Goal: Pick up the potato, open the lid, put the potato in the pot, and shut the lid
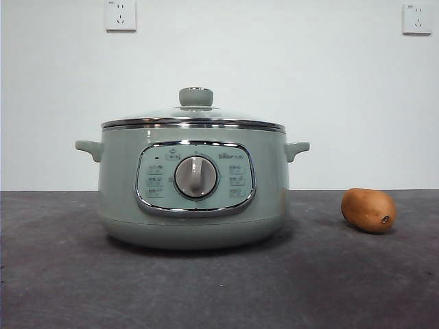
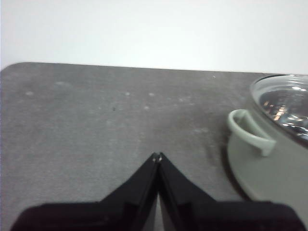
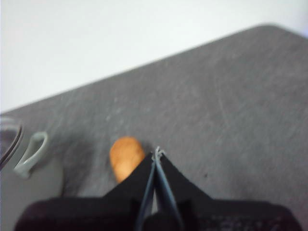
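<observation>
Right gripper (image 3: 156,153): jaws closed, empty, above the desk (image 3: 231,106) near the potato (image 3: 126,157). Left gripper (image 2: 158,156): jaws closed, empty, beside the pot (image 2: 269,178), lid (image 1: 195,113) on. Best to open wide, centre over the potato, grip across its narrow middle.

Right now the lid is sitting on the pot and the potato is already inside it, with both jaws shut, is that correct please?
Not quite: the potato is not inside. The front view shows it lying on the table beside the pot. The rest stands: the lid sits on the pot, and the left gripper and right gripper have their jaws shut.
</observation>
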### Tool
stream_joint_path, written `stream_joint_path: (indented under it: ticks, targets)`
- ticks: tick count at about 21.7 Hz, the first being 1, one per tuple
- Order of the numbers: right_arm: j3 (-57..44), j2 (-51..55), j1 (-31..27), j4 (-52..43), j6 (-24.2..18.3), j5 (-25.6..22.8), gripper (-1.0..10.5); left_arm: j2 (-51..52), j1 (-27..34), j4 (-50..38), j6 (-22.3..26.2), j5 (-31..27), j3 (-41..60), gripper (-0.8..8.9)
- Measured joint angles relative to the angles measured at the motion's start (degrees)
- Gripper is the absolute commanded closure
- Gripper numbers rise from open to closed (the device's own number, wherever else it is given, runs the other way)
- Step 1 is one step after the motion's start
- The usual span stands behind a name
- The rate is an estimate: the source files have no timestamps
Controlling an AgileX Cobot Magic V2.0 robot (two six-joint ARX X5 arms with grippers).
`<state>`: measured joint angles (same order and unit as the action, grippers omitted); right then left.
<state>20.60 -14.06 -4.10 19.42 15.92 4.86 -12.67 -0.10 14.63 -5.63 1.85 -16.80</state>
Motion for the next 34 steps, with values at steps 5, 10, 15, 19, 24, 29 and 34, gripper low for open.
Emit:
stream_joint_path:
  ticks: [5,10,15,19,24,29,34]
  targets:
    - [8.52,-8.26,0.0,8.33,-0.48,3.41,9.5,-7.17,0.0,5.92,-0.02,4.48,-8.5,8.16]
    - [14.69,-14.29,0.0,12.66,-0.5,4.63,9.5,-13.79,0.0,7.45,-0.04,6.32,-12.76,8.16]
    - [17.86,-18.53,0.0,17.68,-0.5,7.82,9.5,-20.0,0.02,10.99,-1.11,13.14,-15.04,8.16]
    - [21.2,-23.78,-0.02,19.15,-2.14,20.59,9.5,-26.95,0.0,10.73,-1.53,26.36,-19.34,8.16]
    - [24.5,-32.3,0.0,20.09,-6.03,34.42,9.5,-36.35,0.0,12.46,-1.55,38.82,-25.03,8.16]
    - [29.68,-39.95,1.68,24.02,-9.73,38.66,9.4,-42.07,-0.37,14.14,-1.53,44.02,-29.53,8.16]
    - [35.47,-46.45,6.51,26.49,-12.11,31.56,9.3,-44.76,-1.99,14.56,-1.03,44.76,-30.91,8.16]
